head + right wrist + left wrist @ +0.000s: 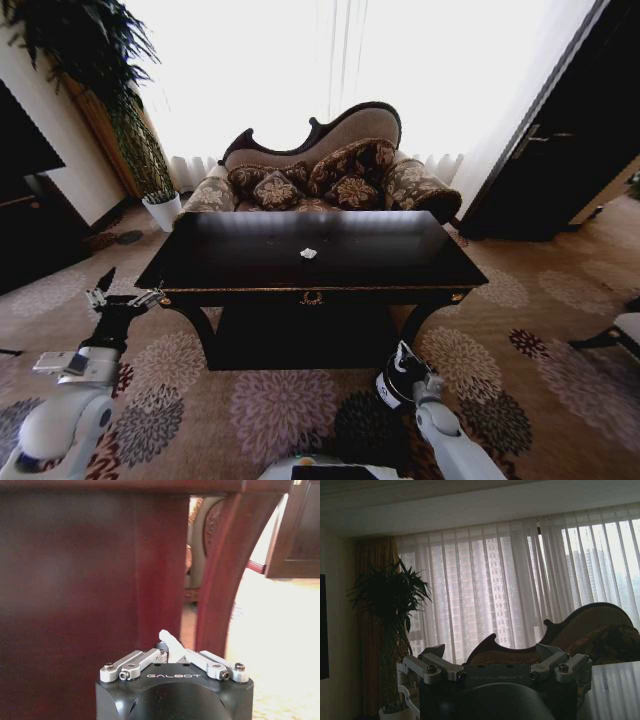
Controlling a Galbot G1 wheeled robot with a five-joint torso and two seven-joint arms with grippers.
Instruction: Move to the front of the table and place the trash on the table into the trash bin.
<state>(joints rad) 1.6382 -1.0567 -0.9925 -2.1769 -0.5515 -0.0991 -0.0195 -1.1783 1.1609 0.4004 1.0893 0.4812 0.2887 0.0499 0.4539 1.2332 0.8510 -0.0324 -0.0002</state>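
The table with its glossy black top stands straight ahead, and one piece of trash, a white paper wad, lies near the middle of it. My right gripper is held low in front of the table's right front leg. In the right wrist view it is shut on a small white paper wad. My left gripper is raised off the table's front left corner and is open with nothing in it. I cannot make out the trash bin.
A patterned sofa with cushions stands right behind the table. A tall plant in a white pot is at the back left, with dark furniture along the left wall. Dark doors stand on the right. Patterned carpet surrounds the table.
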